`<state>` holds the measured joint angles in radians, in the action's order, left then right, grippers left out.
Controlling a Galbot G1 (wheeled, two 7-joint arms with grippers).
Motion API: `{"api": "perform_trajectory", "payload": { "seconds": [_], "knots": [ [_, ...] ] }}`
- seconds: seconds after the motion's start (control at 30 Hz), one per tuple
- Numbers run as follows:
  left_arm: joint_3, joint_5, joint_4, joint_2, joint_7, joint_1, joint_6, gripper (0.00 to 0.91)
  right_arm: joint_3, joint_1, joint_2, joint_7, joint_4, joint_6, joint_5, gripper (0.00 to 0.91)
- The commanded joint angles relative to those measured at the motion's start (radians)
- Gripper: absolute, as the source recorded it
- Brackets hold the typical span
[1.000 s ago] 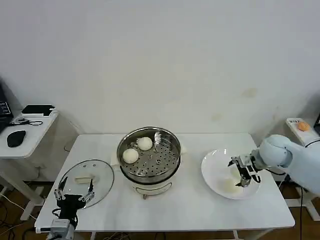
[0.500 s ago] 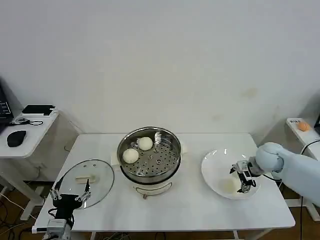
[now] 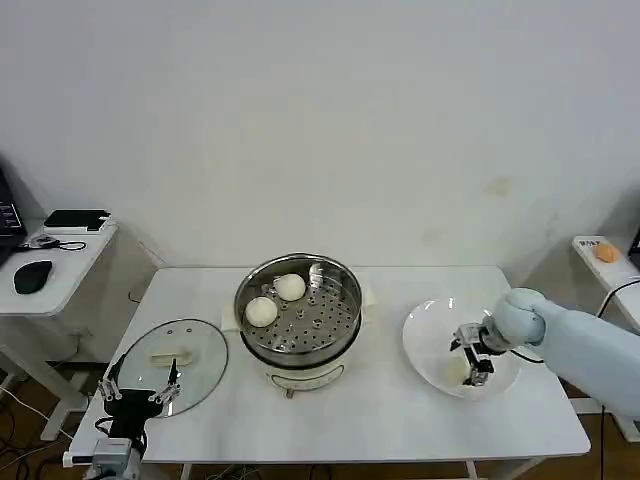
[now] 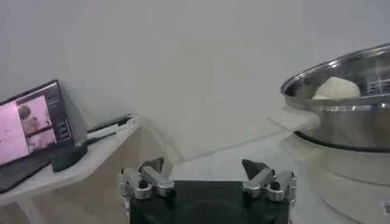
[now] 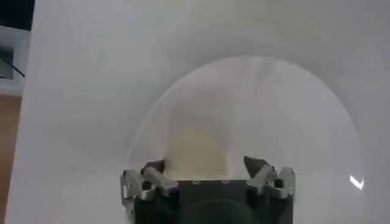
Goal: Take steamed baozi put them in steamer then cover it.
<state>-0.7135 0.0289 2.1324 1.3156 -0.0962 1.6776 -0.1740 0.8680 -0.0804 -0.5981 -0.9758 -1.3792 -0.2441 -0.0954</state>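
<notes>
The steamer (image 3: 300, 322) stands mid-table with two steamed baozi (image 3: 290, 287) (image 3: 261, 311) on its perforated tray. One more baozi (image 3: 456, 371) lies on the white plate (image 3: 428, 325) to the right. My right gripper (image 3: 470, 358) is low over that plate and open; in the right wrist view its fingers straddle the baozi (image 5: 198, 155) on the plate (image 5: 292, 109). The glass cover (image 3: 195, 345) lies flat at the table's left. My left gripper (image 3: 136, 392) hangs open and empty by the cover's near edge. The left wrist view shows that gripper (image 4: 204, 167) facing the wall, with the steamer (image 4: 341, 131) and a baozi (image 4: 335, 88) off to the right.
A side table at the far left holds a mouse (image 3: 32, 276) and a black device (image 3: 75, 220); the left wrist view shows a laptop (image 4: 33, 125) there. An orange object (image 3: 606, 252) sits on a stand at the far right. A wall runs behind the table.
My right gripper has shifted leftward and lower across the plate, coming over the baozi there. The left gripper stayed almost still.
</notes>
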Motion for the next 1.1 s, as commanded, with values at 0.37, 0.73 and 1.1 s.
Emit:
{"api": "perform_trajectory", "payload": {
  "seconds": [0.37, 0.73, 1.1],
  "knots": [
    [0.002, -0.001, 0.005, -0.001, 0.0, 0.0, 0.0, 0.907, -0.021, 0.064, 0.031, -0.065, 0.006, 0.032, 0.007, 0.645],
    [0.001, -0.008, 0.008, -0.013, 0.0, -0.005, 0.0, 0.907, 0.061, 0.396, -0.015, -0.054, 0.009, 0.026, 0.132, 0.645],
    [-0.005, -0.018, 0.014, -0.025, 0.001, -0.011, -0.002, 0.907, 0.261, 0.71, -0.235, -0.037, 0.021, 0.014, 0.245, 0.645]
  ]
}}
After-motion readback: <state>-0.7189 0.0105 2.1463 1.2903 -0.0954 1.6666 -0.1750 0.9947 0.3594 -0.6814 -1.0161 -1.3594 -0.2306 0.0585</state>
